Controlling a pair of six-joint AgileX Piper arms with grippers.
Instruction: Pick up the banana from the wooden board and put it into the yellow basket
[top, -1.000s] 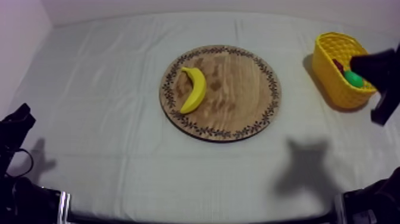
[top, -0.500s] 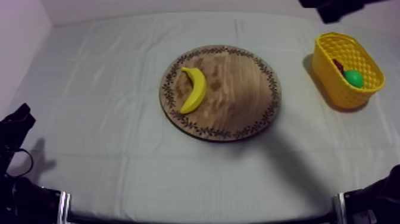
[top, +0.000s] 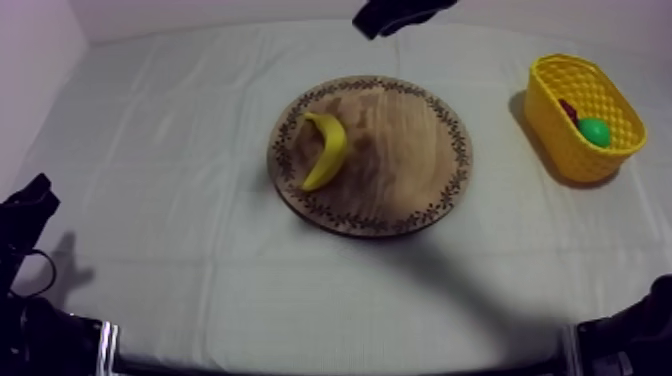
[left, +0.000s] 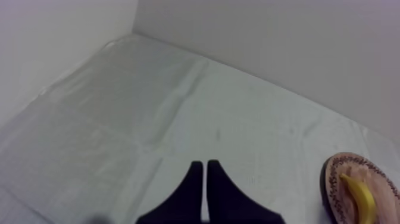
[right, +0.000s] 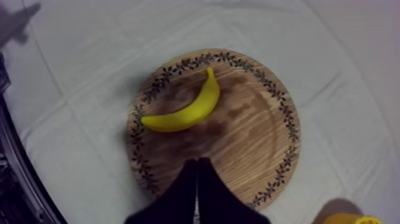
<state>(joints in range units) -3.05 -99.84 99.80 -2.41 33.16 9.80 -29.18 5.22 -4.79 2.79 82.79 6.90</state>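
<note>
Top view: the board lies mid-bench. The banana lies on the board's left part, inside the patterned rim. The basket stands at the right, well apart from the board. It holds a green fruit and a small red fruit. The right arm comes in at the far edge, beyond the board. The left arm sits low at the left.

Left wrist view: the left jaws are clenched on nothing, pressed together as a narrow wedge over bare cloth. The board and banana lie well off to one side.

Right wrist view: the right jaws are clenched on nothing, a narrow wedge above the board. The banana lies beyond the tips, apart from them.
</note>
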